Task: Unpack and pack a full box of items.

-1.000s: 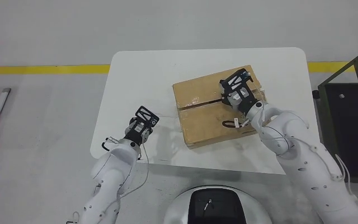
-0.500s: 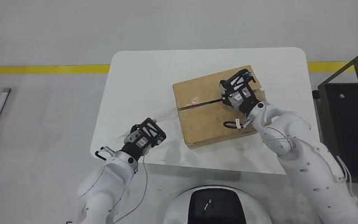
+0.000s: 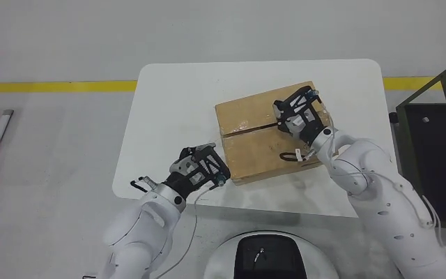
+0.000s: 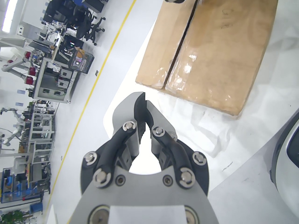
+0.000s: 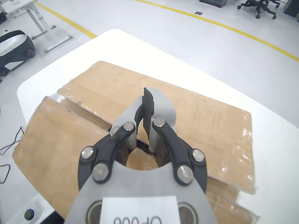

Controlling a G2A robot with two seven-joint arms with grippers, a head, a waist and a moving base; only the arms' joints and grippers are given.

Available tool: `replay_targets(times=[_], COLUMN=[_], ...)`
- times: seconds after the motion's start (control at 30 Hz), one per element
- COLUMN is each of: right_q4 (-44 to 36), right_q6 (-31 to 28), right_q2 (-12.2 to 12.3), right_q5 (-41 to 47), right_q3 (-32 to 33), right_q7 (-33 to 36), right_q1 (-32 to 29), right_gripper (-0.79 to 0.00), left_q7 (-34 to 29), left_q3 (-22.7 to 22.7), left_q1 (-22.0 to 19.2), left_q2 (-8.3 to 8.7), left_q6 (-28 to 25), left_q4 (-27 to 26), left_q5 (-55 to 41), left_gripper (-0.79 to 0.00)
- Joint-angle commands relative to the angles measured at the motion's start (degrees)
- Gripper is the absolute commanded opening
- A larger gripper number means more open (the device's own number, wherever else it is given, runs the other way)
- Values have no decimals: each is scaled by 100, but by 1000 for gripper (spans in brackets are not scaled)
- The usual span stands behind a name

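A flat brown cardboard box (image 3: 261, 150) with clear tape over its top lies turned at a slant right of centre on the white round-cornered table (image 3: 174, 104). Its two top flaps are down, with a dark seam running across it from left to right. The right gripper (image 3: 289, 111) sits over the upper right part of the box, right at the seam. In the right wrist view its black ribbed pads (image 5: 146, 108) are pressed together with nothing between them, above the gap between the flaps of the box (image 5: 205, 122). Whether the tips touch the cardboard cannot be told. The left gripper (image 3: 214, 169) is at the lower centre of the top view, just beside the box's lower left corner and above the bare table near its front edge. In the left wrist view its pads (image 4: 142, 108) are likewise closed and empty, pointing towards the near end of the box (image 4: 222, 52). A yellow floor line (image 3: 70, 86) runs behind the table.
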Motion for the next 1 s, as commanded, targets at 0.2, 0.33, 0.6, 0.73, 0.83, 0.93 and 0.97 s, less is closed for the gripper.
replay_targets(times=[0.2, 0.33, 0.6, 0.73, 0.83, 0.93, 0.97], right_q4=[-66, -94, -113, -102, -110, -120, -124], right_q6=[-46, -79, -122, -116, -86, -59, -53], right_q2=[18, 26, 30, 35, 38, 41, 42], right_q5=[12, 23, 18, -4, -18, -45, -53], right_q3=[86, 116, 113, 126, 137, 141, 141], right_q7=[16, 54, 112, 155, 197, 261, 286], right_q1=[-116, -152, -121, -113, -118, -125, -125], right_gripper=[-785, -785, -785, -785, -785, -785, -785], left_q7=[-564, -881, -544, -222, 33, 251, 320], left_q3=[127, -185, -492, -448, -357, -227, -178], left_q1=[21, 263, 784, 782, 657, 459, 387], left_q2=[-108, -119, -94, -109, -130, -158, -170], left_q6=[762, 1079, 1235, 1372, 1504, 1539, 1545], left_q4=[290, 470, 928, 1297, 1637, 1963, 2061], left_q5=[-814, -1485, -1569, -1469, -1314, -1249, -1260], left_gripper=[0, 0, 0, 0, 0, 0, 0])
